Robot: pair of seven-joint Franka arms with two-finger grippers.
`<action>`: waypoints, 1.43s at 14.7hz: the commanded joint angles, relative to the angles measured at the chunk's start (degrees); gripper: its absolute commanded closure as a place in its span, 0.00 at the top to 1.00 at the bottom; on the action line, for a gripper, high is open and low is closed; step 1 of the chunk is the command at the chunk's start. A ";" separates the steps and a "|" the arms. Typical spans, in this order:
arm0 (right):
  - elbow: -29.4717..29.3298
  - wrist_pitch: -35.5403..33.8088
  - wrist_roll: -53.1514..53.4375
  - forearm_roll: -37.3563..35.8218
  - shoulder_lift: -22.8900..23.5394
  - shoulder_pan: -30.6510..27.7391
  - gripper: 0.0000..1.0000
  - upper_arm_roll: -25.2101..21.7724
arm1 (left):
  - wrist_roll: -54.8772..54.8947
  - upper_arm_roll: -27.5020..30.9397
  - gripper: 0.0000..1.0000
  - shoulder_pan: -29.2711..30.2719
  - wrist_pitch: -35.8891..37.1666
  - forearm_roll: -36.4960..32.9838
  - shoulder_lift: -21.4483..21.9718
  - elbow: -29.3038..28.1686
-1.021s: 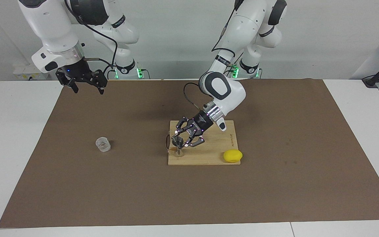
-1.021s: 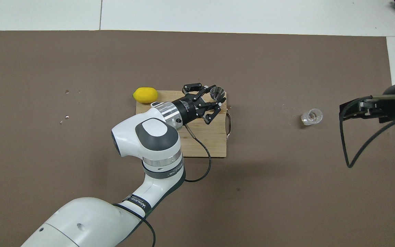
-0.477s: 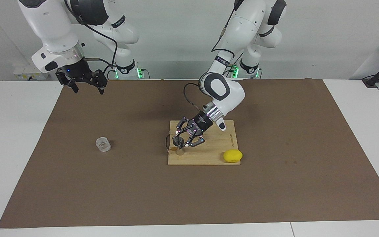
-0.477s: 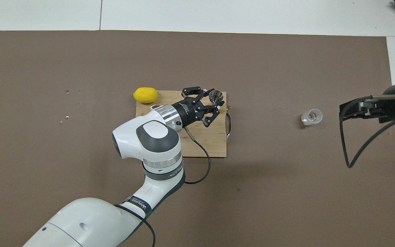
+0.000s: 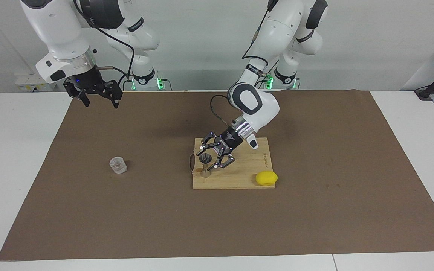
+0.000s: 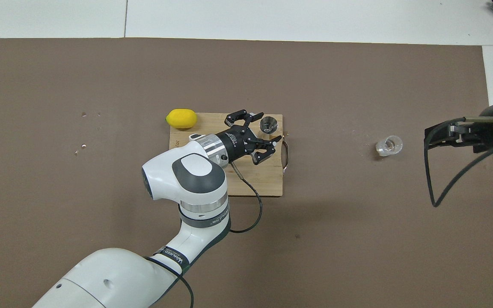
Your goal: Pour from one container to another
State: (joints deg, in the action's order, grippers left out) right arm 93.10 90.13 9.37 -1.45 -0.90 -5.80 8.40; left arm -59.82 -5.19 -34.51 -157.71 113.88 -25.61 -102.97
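Note:
The steel jigger [image 5: 204, 166] [image 6: 268, 124] stands upright on the wooden cutting board [image 5: 239, 177] [image 6: 255, 182], at the board's corner toward the right arm's end and farther from the robots. My left gripper [image 5: 207, 160] [image 6: 269, 127] is open, its fingers spread on either side of the jigger's upper cone without gripping it. The clear glass cup [image 5: 118, 165] [image 6: 388, 145] sits on the brown mat toward the right arm's end. My right gripper [image 5: 98, 101] [image 6: 428, 137] hangs open in the air over the mat's edge beside the cup and holds nothing.
A yellow lemon [image 5: 266, 178] [image 6: 181, 118] rests at the board's other corner, toward the left arm's end. A metal handle [image 6: 286, 155] sticks out from the board's edge near the jigger. The brown mat [image 5: 217, 226] covers most of the white table.
My left gripper was shut on the jigger over the board. It has lowered the jigger onto the board and opened. The right arm has barely moved.

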 commanded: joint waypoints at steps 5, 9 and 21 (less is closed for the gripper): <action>0.77 2.51 8.18 1.01 0.11 -1.05 0.99 0.39 | -1.26 0.88 1.00 -1.09 -0.32 -5.85 2.92 -1.18; 0.33 7.50 18.12 1.01 2.39 -0.52 0.99 0.39 | -1.70 0.70 1.00 -1.09 0.03 -6.30 8.89 -5.39; -6.97 11.12 47.84 7.51 15.48 -8.26 0.98 0.39 | -5.83 1.06 1.00 12.33 -1.90 -38.51 16.47 -9.18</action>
State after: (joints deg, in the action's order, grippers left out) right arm 89.39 101.02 53.56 4.47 10.51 -12.80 8.23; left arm -65.01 -3.66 -25.93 -159.59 82.18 -11.54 -109.57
